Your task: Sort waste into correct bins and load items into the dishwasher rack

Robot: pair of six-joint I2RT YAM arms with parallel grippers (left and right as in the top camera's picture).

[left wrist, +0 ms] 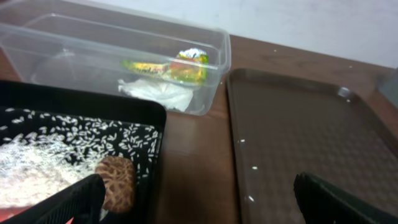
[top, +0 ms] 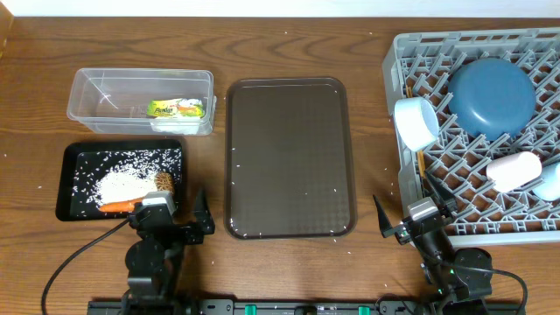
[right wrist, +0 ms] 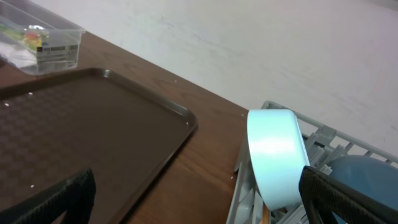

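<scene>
Jaws are spread wide on the left gripper and right gripper, nothing gripped. Just ahead-right of the right gripper, the white bowl is stood on edge in the dishwasher rack; judged rigid and slippery, it is best pinched across its rim.

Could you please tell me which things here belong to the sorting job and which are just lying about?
Job: tub, wrapper, napkin, black tray, rice, carrot, brown lump, rack, plate, bowl, pink cup, blue cup, chopsticks, brown tray.
Lying about: nothing.
</scene>
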